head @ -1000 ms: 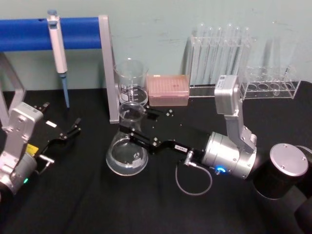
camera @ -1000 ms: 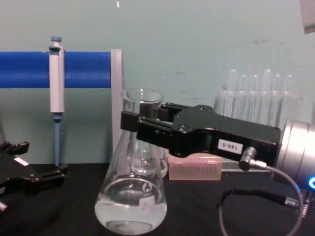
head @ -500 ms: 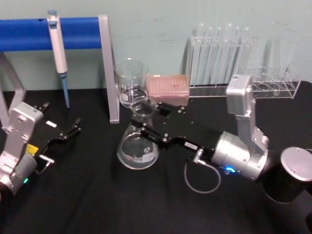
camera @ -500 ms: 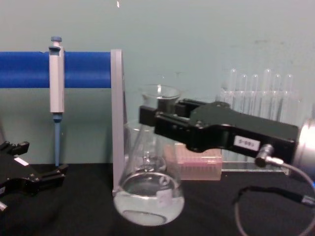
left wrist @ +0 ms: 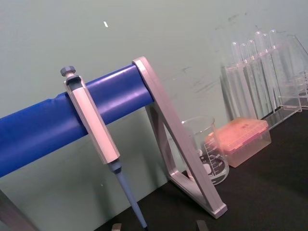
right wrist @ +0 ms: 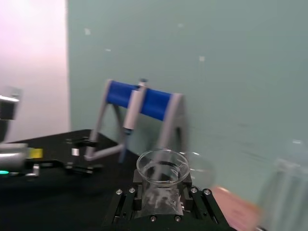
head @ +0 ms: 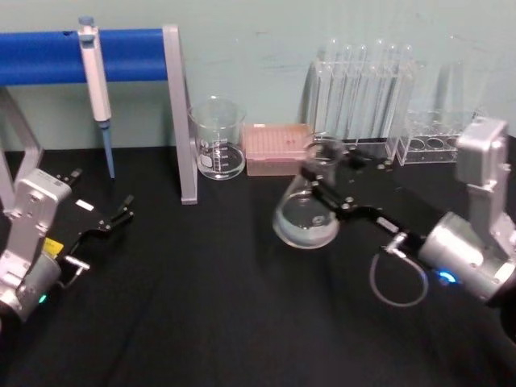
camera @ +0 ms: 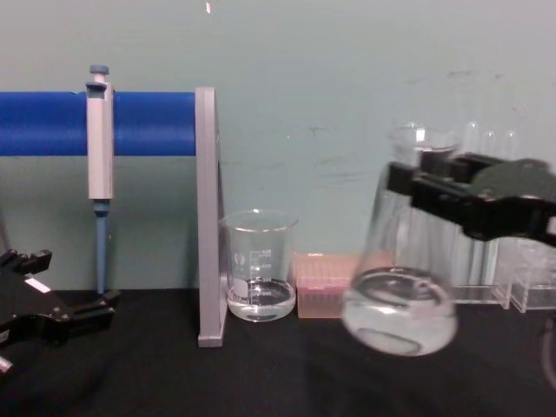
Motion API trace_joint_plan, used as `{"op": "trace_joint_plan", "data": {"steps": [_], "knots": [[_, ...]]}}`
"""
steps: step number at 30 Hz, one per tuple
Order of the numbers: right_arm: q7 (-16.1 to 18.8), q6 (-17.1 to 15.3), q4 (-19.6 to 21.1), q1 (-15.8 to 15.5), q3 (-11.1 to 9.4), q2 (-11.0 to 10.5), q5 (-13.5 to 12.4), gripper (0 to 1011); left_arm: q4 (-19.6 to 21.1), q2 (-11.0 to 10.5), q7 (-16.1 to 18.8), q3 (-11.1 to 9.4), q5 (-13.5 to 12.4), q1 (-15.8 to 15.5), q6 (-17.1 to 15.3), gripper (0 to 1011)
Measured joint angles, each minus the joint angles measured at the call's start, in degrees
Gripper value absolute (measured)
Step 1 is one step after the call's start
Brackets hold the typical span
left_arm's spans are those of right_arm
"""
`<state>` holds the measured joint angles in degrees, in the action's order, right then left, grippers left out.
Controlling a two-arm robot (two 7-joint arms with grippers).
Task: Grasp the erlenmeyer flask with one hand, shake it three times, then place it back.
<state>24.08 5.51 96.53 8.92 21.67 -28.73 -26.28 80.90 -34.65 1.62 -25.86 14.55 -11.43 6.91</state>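
Observation:
The erlenmeyer flask [head: 306, 216] hangs above the black table, right of centre, tilted, with a little clear liquid in its base. My right gripper [head: 329, 179] is shut on its neck, just under the flared rim. In the chest view the flask [camera: 400, 304] is clear of the table, and the right gripper [camera: 427, 187] holds its neck from the right. The right wrist view looks down on the flask rim [right wrist: 162, 166] between the black jaws. My left gripper [head: 124, 208] rests open at the table's left, far from the flask.
A glass beaker [head: 216, 139] with liquid stands beside the grey post of the blue pipette stand [head: 179, 113]. A pipette [head: 95, 81] hangs on that stand. A pink tip box [head: 276, 149] and the test tube racks [head: 363, 85] line the back wall, close behind the flask.
The right gripper has swung the flask far to the right, away from the beaker and stand post and toward the test tube racks. The left arm has not moved.

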Motion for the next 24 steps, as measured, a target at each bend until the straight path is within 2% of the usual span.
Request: {"op": "trace_joint_plan", "data": {"steps": [7,13,18,24], "knots": [[-4.67,-0.44,2.87,-4.58,-5.33,-1.44,1.41,456,0.0,0.0,0.0,0.0,0.0,0.0,0.0,1001],[-7.29,-0.86,4.29,-7.31,-8.65,-1.77,2.39,456,0.0,0.0,0.0,0.0,0.0,0.0,0.0,1001],[-7.84,-1.07,4.62,-8.18,-9.89,-1.55,2.98,456,0.0,0.0,0.0,0.0,0.0,0.0,0.0,1001],[-6.79,-1.24,3.93,-7.56,-9.97,-0.55,3.46,456,0.0,0.0,0.0,0.0,0.0,0.0,0.0,1001]]}}
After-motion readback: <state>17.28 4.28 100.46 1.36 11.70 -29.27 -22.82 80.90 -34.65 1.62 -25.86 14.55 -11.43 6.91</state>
